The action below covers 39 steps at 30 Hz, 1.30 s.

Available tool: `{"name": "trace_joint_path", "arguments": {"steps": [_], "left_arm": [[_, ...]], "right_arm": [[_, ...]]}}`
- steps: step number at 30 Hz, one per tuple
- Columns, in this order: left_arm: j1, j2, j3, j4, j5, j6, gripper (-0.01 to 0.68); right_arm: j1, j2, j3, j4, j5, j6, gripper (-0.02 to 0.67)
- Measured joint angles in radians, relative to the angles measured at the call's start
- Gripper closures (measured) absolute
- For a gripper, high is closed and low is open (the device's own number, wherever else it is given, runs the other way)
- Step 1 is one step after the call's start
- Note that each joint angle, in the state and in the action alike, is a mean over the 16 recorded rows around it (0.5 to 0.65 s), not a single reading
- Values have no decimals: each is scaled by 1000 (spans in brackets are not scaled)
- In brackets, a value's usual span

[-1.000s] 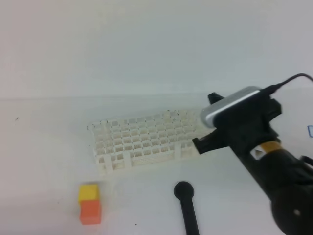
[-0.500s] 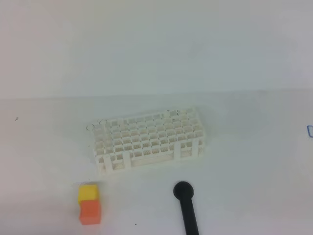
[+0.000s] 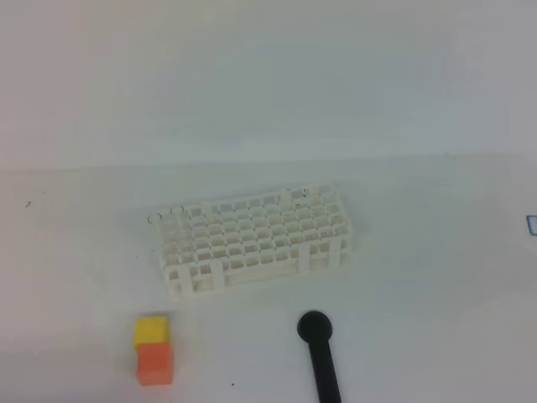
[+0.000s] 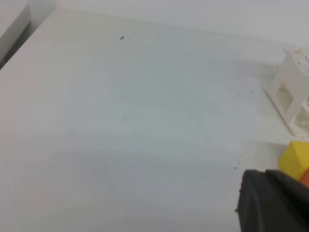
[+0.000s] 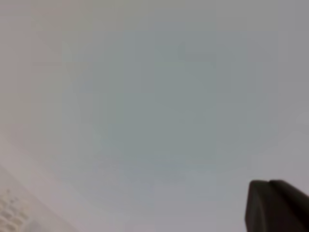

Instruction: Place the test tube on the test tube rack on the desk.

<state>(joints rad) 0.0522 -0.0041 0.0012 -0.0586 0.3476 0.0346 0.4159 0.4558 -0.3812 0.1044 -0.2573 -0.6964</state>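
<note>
Overhead: test tube rack [image 3: 254,240] whole on desk [image 3: 436,277] | left wrist: corner only | both end effectors clenched, empty.

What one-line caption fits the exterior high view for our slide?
White test tube rack on a white desk, with a yellow-and-orange block and a black tool in front.

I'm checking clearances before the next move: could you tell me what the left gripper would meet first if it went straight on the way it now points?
Probably nothing but the plain white desk. The left gripper looks across bare tabletop; the white plastic lattice test tube rack and the yellow-and-orange block lie off to the right, though depth is unclear.
</note>
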Motion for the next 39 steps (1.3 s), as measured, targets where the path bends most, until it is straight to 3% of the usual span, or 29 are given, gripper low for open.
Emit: {"name": "trace_joint_path", "arguments": {"steps": [11, 24, 39], "left_arm": [[0, 0, 0, 0, 0, 0, 674], [0, 0, 0, 0, 0, 0, 674], [0, 0, 0, 0, 0, 0, 674]], "right_arm": [[-237, -316, 182, 50, 111, 0, 650], [-275, -385, 250, 87, 234, 9, 650], [-425, -456, 396, 24, 426, 371, 650]]}}
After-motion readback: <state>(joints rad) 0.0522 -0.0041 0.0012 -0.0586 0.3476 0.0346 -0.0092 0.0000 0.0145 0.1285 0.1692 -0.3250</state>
